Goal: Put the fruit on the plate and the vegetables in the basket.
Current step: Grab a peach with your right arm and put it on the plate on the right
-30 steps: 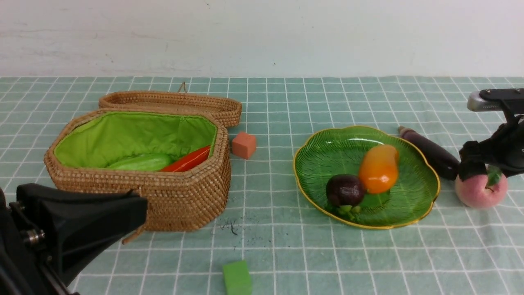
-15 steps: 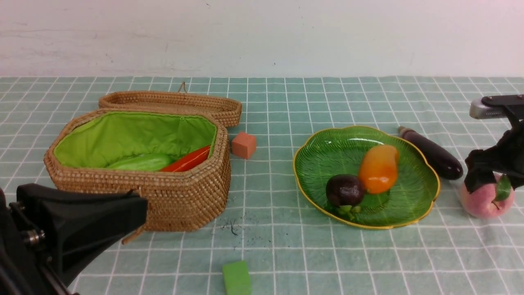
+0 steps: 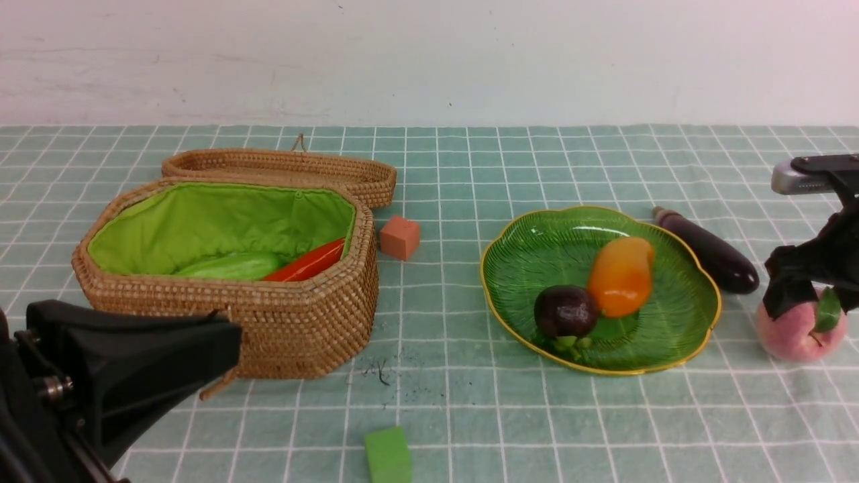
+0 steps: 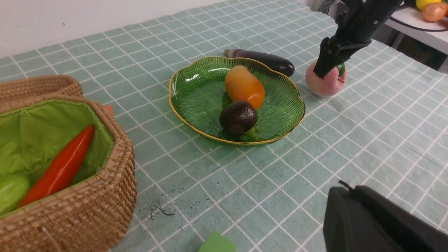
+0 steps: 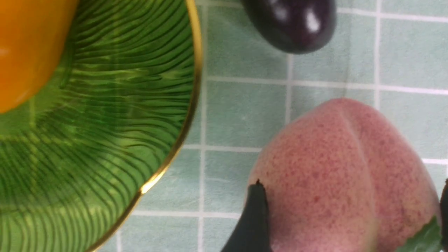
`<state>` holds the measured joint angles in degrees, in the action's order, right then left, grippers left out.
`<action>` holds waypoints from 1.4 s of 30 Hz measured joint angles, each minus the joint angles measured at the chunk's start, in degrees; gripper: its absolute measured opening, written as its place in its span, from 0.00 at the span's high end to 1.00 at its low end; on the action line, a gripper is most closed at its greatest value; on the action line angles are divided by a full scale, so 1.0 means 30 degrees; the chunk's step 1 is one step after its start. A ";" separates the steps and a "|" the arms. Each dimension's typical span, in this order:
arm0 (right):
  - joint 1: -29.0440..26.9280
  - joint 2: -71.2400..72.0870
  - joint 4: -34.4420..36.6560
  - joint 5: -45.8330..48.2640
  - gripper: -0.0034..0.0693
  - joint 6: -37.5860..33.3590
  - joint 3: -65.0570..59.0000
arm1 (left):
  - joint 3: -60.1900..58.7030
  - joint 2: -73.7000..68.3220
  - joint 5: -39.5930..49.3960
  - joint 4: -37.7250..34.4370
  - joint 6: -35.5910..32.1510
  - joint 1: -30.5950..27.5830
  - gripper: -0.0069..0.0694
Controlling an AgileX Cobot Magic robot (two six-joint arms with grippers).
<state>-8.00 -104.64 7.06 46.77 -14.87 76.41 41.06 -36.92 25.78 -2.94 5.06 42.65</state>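
Right claw (image 3: pixel 809 302) spread astride peach (image 3: pixel 795 339), beside plate (image 3: pixel 537 255).

green checked tabletop (image 3: pixel 470 402) has a basket (image 3: pixel 295 322), its lid (image 3: pixel 282 164), a plate (image 3: pixel 537 248), eggplant (image 3: pixel 704 249), peach (image 3: pixel 792 335), orange cube (image 3: pixel 400 237), green block (image 3: pixel 388 456).

I see mango (image 3: pixel 621 276) and mangosteen (image 3: pixel 566 311) on the green plate (image 3: pixel 530 248); pepper (image 3: pixel 309 263) and cucumber (image 3: pixel 231 266) in the open basket (image 3: pixel 295 322); eggplant (image 3: pixel 708 251) and peach (image 3: pixel 795 332) lie right of the plate.
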 joint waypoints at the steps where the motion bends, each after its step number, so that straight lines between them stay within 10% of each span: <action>1: 0.0016 -0.0014 0.0072 0.0049 0.10 0.0053 0.0000 | 0.0000 0.0000 0.0000 0.0000 0.0000 0.0000 0.92; 42: 0.0790 0.0372 -0.0352 0.0804 0.13 0.1515 0.0000 | 0.0000 0.0000 0.0000 0.0000 -0.0198 0.0000 0.92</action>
<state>-5.63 -103.52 6.00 49.18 -10.32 76.41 41.06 -36.92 25.78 -2.94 4.47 42.65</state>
